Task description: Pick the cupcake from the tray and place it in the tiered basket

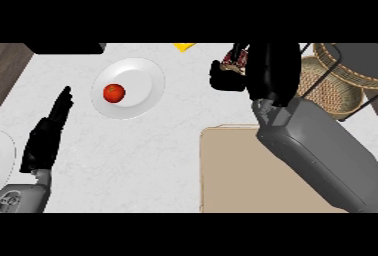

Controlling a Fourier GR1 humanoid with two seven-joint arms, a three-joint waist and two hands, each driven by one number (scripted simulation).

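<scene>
– Beige tray sits nearest me; my left hand rests open at the left. Where's the cupcake?
– Further out, my right hand curls round it, just beside the tiered basket. I worry that swinging across clips the rim and tips it out.

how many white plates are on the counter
2. One plate lies upper left of centre with a tomato on it; the second plate is cut off by the left edge, only a sliver showing. More could lie outside the view.
</scene>
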